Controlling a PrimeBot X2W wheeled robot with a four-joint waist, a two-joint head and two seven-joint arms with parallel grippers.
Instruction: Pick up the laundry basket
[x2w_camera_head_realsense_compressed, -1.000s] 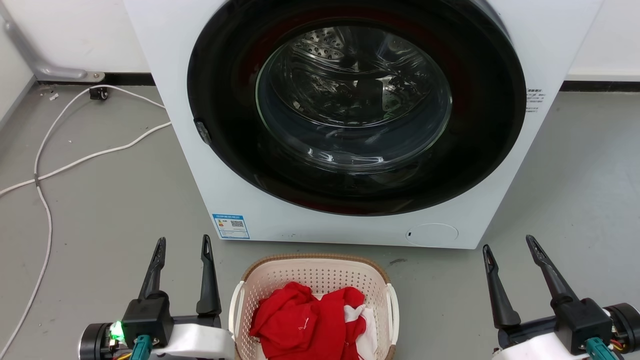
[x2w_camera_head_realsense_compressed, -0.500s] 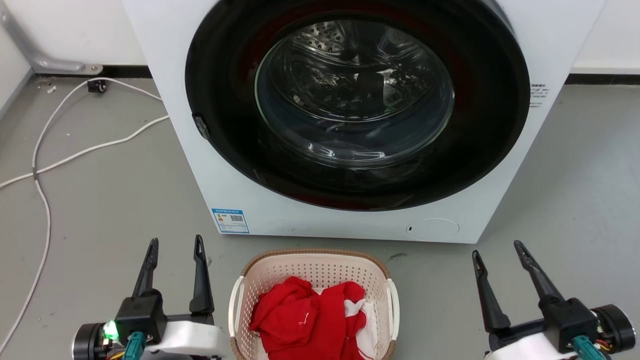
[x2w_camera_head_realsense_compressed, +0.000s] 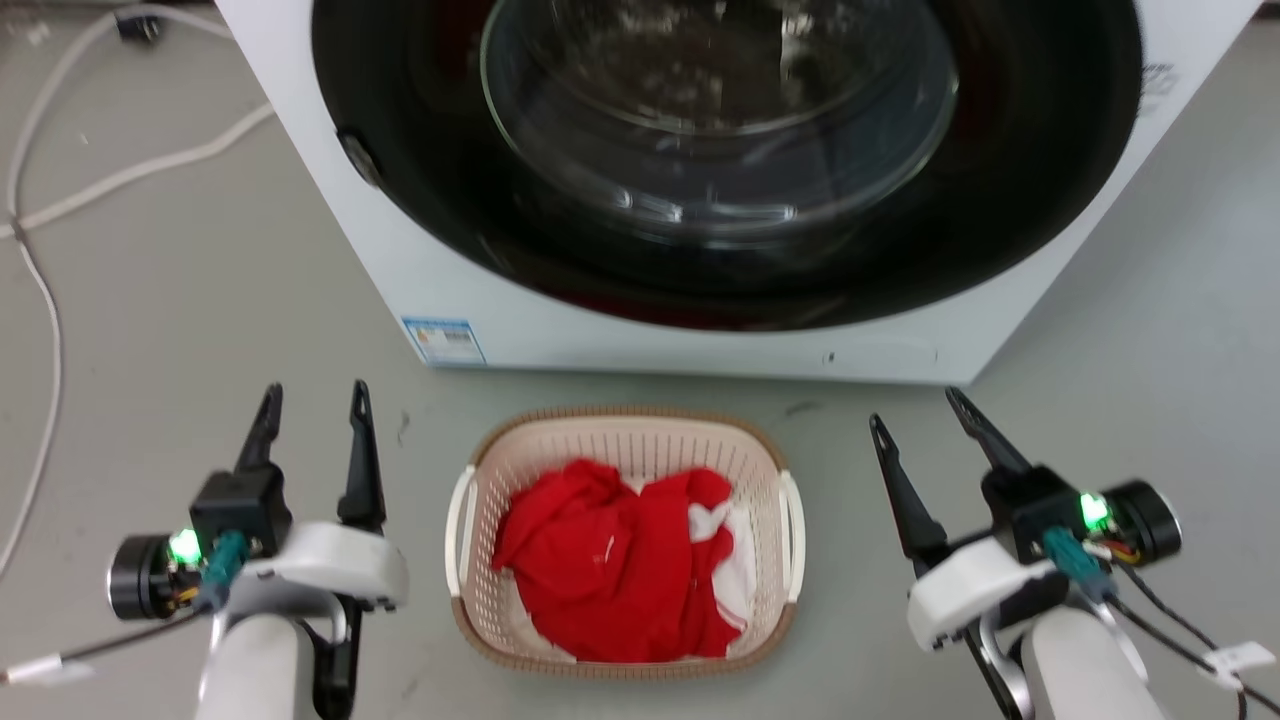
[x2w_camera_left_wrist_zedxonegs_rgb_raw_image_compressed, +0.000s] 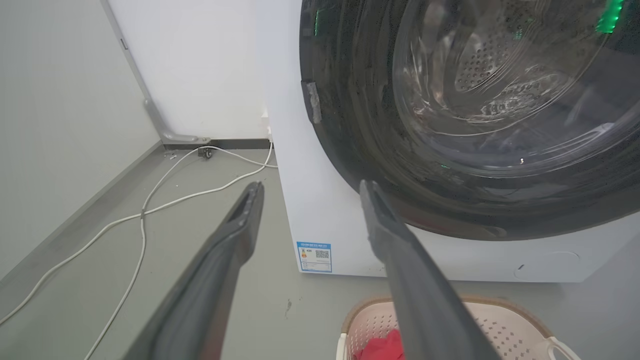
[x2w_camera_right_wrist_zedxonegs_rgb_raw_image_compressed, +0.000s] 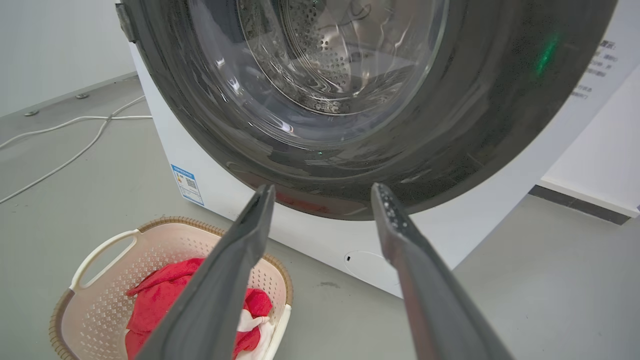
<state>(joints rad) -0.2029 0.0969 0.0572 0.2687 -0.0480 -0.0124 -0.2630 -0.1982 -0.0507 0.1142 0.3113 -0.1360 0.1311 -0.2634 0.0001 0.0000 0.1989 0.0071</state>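
Basket (x2w_camera_head_realsense_compressed: 625, 447) sits on the grey floor (x2w_camera_head_realsense_compressed: 180, 300) just in front of the washer (x2w_camera_head_realsense_compressed: 600, 330), near its front panel but apart from it, and roughly midway between the two grippers. It is cream with perforated walls, a brown rim (x2w_camera_head_realsense_compressed: 620, 412) and a white handle (x2w_camera_head_realsense_compressed: 458, 530) on each short side. A crumpled red cloth (x2w_camera_head_realsense_compressed: 610, 560) covers most of its inside, with a white cloth (x2w_camera_head_realsense_compressed: 740, 575) showing beneath on the robot's right. The left gripper (x2w_camera_head_realsense_compressed: 314, 390) hovers beside the basket's left side, clear of the handle, its two dark fingers spread apart and pointing toward the washer. The right gripper (x2w_camera_head_realsense_compressed: 915, 407) hangs beside the basket's right side, farther from it than the left one, fingers likewise spread and angled slightly to the left. A green light glows on each wrist. The washer's round dark door (x2w_camera_head_realsense_compressed: 715, 100) with its glass window is closed; the head view is blurred there. A blue sticker (x2w_camera_head_realsense_compressed: 443, 340) sits low on the panel's left corner. A white cable (x2w_camera_left_wrist_zedxonegs_rgb_raw_image_compressed: 210, 191) trails across the floor to the left of the washer. In the left wrist view, the spread fingers frame that corner and the sticker, and the basket's far rim shows at the bottom, partly behind one finger. In the right wrist view, the basket lies at the lower left, partly behind a finger, with the door ahead.
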